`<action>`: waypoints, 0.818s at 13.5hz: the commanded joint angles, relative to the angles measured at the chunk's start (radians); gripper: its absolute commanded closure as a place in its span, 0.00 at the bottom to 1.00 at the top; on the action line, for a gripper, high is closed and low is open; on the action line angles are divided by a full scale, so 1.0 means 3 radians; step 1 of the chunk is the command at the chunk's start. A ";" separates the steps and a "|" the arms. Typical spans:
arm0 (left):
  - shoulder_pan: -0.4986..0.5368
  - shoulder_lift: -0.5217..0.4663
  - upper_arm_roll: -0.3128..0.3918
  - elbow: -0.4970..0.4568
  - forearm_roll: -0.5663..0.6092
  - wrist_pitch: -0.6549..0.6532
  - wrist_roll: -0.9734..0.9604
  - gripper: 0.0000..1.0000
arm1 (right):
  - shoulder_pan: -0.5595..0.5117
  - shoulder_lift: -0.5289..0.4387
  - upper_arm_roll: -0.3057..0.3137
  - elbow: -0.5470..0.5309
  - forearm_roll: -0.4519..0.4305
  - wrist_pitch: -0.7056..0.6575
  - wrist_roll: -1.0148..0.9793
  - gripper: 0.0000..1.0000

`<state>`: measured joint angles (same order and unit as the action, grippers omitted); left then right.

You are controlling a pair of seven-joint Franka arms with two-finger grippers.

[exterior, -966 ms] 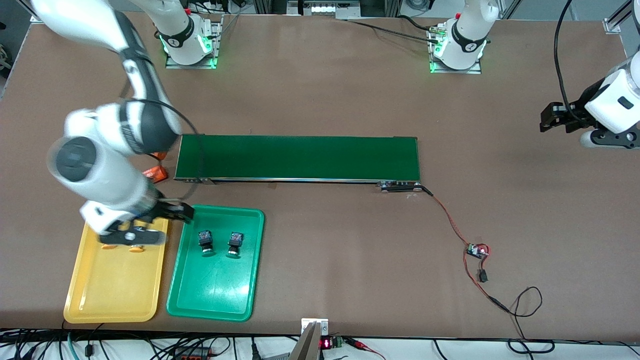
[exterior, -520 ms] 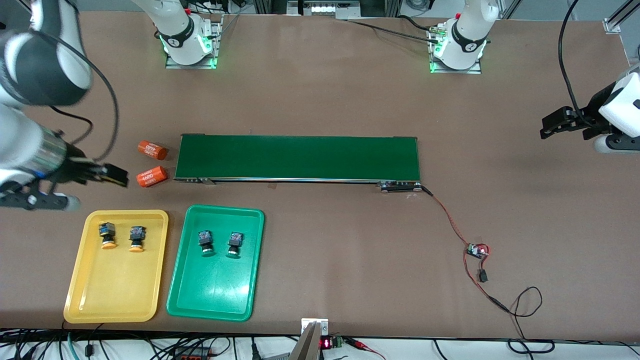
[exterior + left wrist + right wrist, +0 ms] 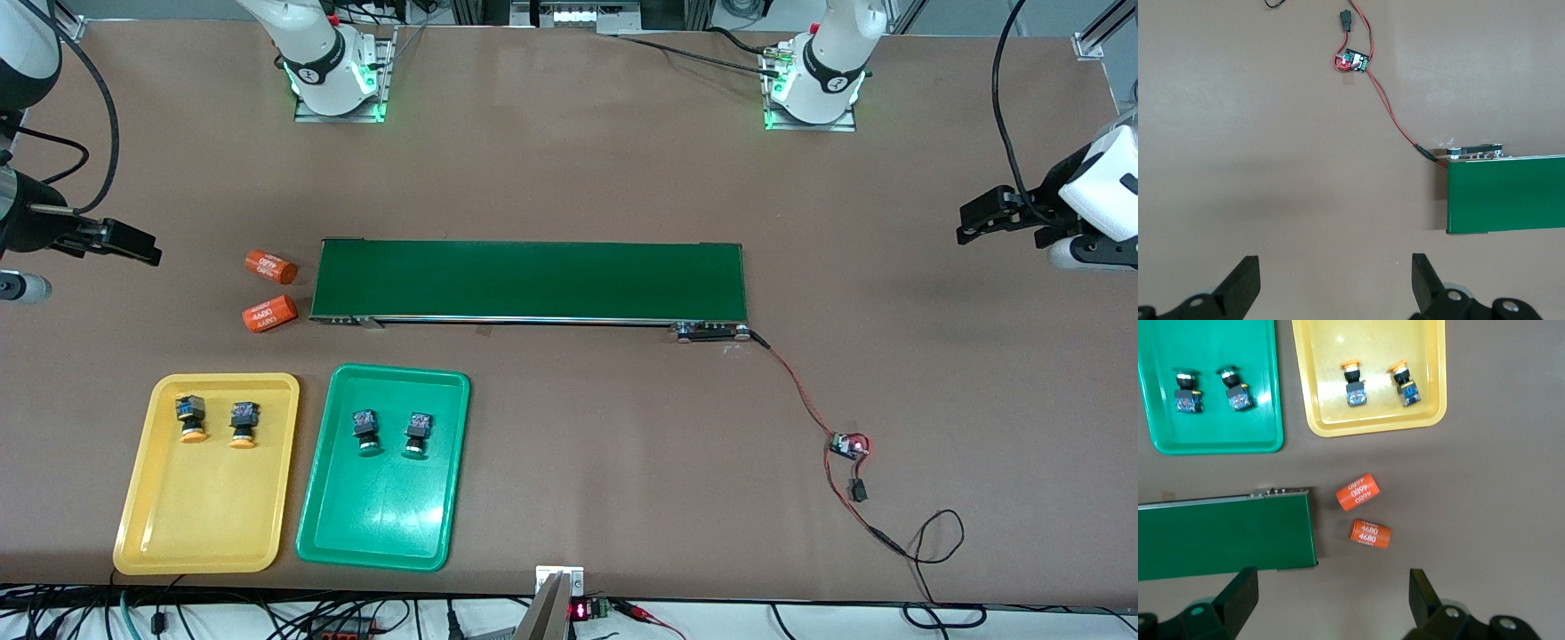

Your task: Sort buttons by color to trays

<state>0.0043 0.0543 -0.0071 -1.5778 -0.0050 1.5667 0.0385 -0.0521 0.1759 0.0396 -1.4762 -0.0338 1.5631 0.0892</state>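
Well, you look to be at the finish line: both orange buttons (image 3: 193, 420) (image 3: 243, 424) lie side by side in the yellow tray (image 3: 206, 524), up at its end nearest the belt (image 3: 530, 280), and both green buttons (image 3: 365, 431) (image 3: 417, 435) sit paired the same way in the green tray (image 3: 382, 524). Each one lies on its side, cap pointing toward the front camera, none touching its neighbour. Your two trays stand just beside each other at the right arm's end of the table, nearer the camera than the belt. Check the belt: nothing on it, and no stray button anywhere on the table that you can see. Your right gripper (image 3: 1331, 597) hangs over bare table at its own end, near the two orange cylinders (image 3: 270, 267) (image 3: 268, 313), jaws spread wide and holding nothing; its wrist view looks down on both trays and all four buttons. Your left gripper (image 3: 1335, 280) waits over bare table at the left arm's end, jaws just as wide, also empty, with the belt's end and the red wire (image 3: 1395, 120) below it. Judging by this, the sort is done: colours match trays, nothing is left to pick, and those cylinders are not yours to sort.
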 commanded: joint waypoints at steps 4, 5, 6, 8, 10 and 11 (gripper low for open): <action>0.0006 0.0034 0.0003 0.0095 -0.0070 -0.0058 0.0107 0.00 | -0.0077 -0.0019 0.0016 -0.0075 0.0052 0.0077 -0.0052 0.00; 0.0011 0.0029 0.0003 0.0095 -0.0070 -0.0063 0.0107 0.00 | -0.0057 -0.0029 -0.0034 -0.0075 0.0051 0.0056 -0.0057 0.00; 0.0006 0.0029 0.0003 0.0090 -0.0070 -0.0063 0.0107 0.00 | -0.0051 -0.0059 -0.0055 -0.0121 0.0051 0.0046 -0.0057 0.00; 0.0011 0.0029 0.0003 0.0095 -0.0070 -0.0068 0.0122 0.00 | -0.0021 -0.0273 -0.0122 -0.0411 0.0067 0.0066 -0.0118 0.00; 0.0011 0.0029 0.0003 0.0095 -0.0070 -0.0068 0.0127 0.00 | 0.0015 -0.0387 -0.0137 -0.0525 0.0067 0.0051 -0.0119 0.00; 0.0011 0.0029 0.0003 0.0095 -0.0070 -0.0068 0.0127 0.00 | 0.0025 -0.0397 -0.0142 -0.0525 0.0062 0.0036 -0.0119 0.00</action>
<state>0.0043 0.0543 -0.0070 -1.5759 -0.0050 1.5666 0.0484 -0.0607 0.1145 0.0111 -1.5762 -0.0338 1.5728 0.0697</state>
